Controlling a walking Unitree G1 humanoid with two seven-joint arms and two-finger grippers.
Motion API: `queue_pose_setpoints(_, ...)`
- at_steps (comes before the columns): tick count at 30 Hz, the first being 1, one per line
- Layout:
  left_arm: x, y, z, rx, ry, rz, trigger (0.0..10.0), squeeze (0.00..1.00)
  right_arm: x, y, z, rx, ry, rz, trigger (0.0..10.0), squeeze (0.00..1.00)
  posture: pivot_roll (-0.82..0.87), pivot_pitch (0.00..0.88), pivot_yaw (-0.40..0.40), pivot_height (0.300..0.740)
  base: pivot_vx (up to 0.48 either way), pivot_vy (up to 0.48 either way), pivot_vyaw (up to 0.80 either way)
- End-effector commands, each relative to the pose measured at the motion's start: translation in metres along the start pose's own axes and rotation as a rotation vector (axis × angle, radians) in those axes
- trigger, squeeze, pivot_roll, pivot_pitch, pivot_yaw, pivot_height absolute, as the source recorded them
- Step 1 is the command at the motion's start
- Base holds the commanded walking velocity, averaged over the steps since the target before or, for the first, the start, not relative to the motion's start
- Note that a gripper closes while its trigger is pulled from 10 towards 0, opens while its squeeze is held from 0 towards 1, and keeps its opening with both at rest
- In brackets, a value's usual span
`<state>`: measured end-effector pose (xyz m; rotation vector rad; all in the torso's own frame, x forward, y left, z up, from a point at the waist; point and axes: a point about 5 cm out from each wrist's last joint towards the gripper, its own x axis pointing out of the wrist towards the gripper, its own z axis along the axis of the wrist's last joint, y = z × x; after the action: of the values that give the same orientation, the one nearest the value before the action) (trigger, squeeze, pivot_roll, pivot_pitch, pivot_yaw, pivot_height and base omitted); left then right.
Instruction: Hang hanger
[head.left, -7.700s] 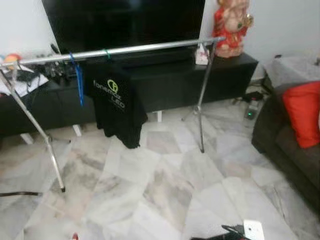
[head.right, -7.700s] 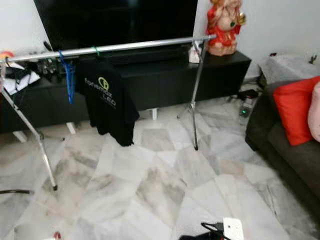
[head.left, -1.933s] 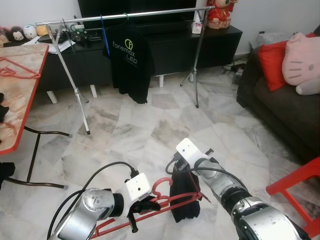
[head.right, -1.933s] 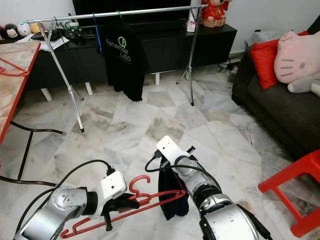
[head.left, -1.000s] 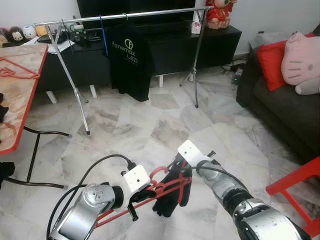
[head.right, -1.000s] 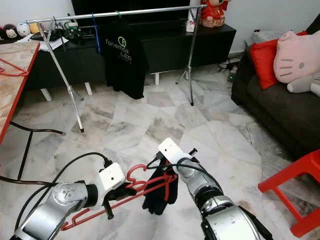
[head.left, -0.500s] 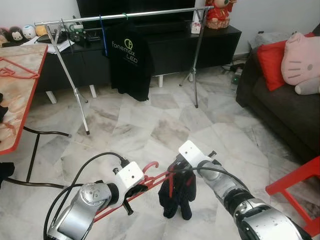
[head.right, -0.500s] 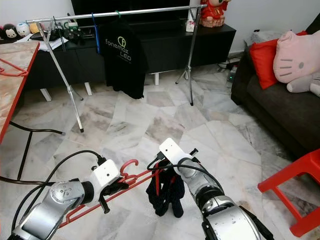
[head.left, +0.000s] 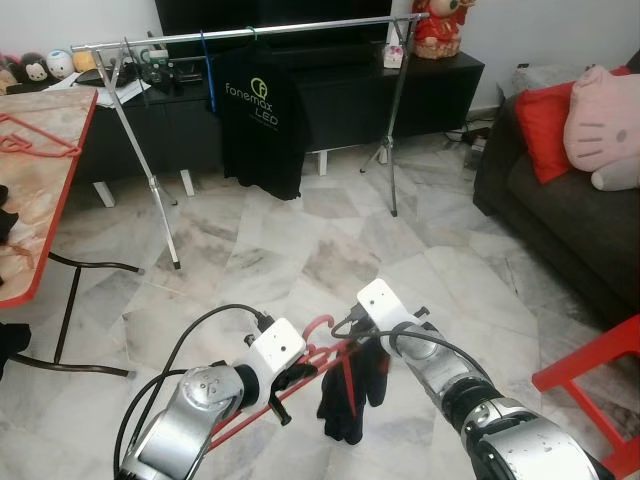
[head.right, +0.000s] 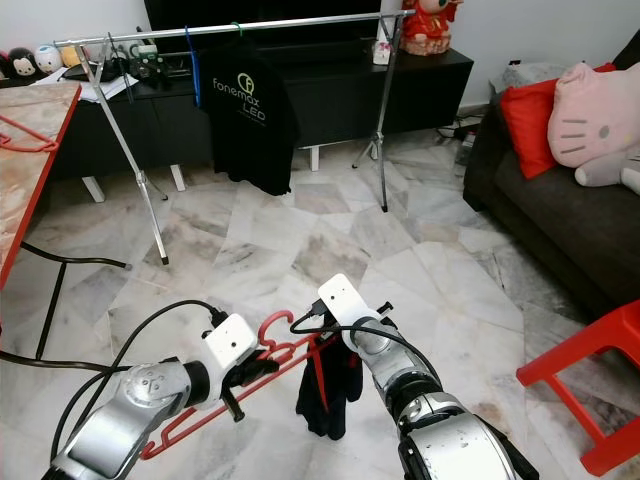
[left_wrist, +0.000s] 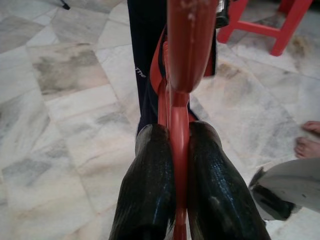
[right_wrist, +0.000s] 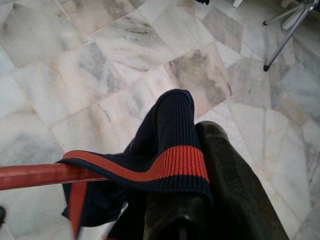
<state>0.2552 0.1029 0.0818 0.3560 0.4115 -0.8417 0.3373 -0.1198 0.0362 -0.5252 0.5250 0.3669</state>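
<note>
Garment-loading step, low and well short of the silver clothes rail (head.left: 250, 32): left gripper (left_wrist: 172, 165) clamped on the red plastic hanger (head.left: 300, 372), right gripper (right_wrist: 200, 210) pinching the dark navy red-banded garment (head.right: 325, 395) draped on it; next, likely carry both to the rail and hook on.

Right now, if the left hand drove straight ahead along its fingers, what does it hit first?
Probably the dark garment draped on the red hanger that the left hand is shut on. It hangs directly ahead, with marble floor beyond. Depth is unclear.
</note>
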Motion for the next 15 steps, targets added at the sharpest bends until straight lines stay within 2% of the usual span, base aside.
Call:
queue_pose_setpoints(1, 0.003, -0.004, 0.004, 0.019, -0.015, -0.014, 10.0, 0.0, 0.0, -0.003, 0.007, 0.031, -0.022, -0.003, 10.0, 0.0, 0.02, 0.0, -0.062, 0.74, 0.0, 0.0, 0.0)
queue_pose_setpoints(7, 0.009, -0.006, 0.003, 0.046, 0.014, 0.011, 10.0, 0.0, 0.0, -0.008, 0.009, 0.054, -0.009, -0.042, 10.0, 0.0, 0.02, 0.0, -0.06, 0.74, 0.0, 0.0, 0.0)
queue_pose_setpoints(10, 0.011, -0.006, 0.004, 0.039, 0.005, 0.01, 10.0, 0.0, 0.001, -0.006, 0.011, 0.098, -0.019, -0.026, 10.0, 0.0, 0.02, 0.0, -0.06, 0.74, 0.0, 0.0, 0.0)
queue_pose_setpoints(12, 0.014, -0.007, 0.004, 0.044, 0.003, 0.011, 10.0, 0.0, 0.001, -0.004, 0.015, 0.169, -0.029, -0.011, 10.0, 0.0, 0.02, 0.0, -0.061, 0.74, 0.0, 0.0, 0.0)
queue_pose_setpoints(13, 0.014, -0.007, 0.004, 0.044, 0.003, 0.011, 10.0, 0.0, 0.001, -0.004, 0.015, 0.169, -0.029, -0.011, 10.0, 0.0, 0.02, 0.0, -0.061, 0.74, 0.0, 0.0, 0.0)
queue_pose_setpoints(15, 0.018, -0.005, 0.005, 0.066, 0.015, 0.047, 10.0, 0.0, 0.002, -0.002, 0.022, 0.253, -0.036, -0.012, 10.0, 0.0, 0.01, 0.0, -0.06, 0.74, 0.0, 0.0, 0.0)
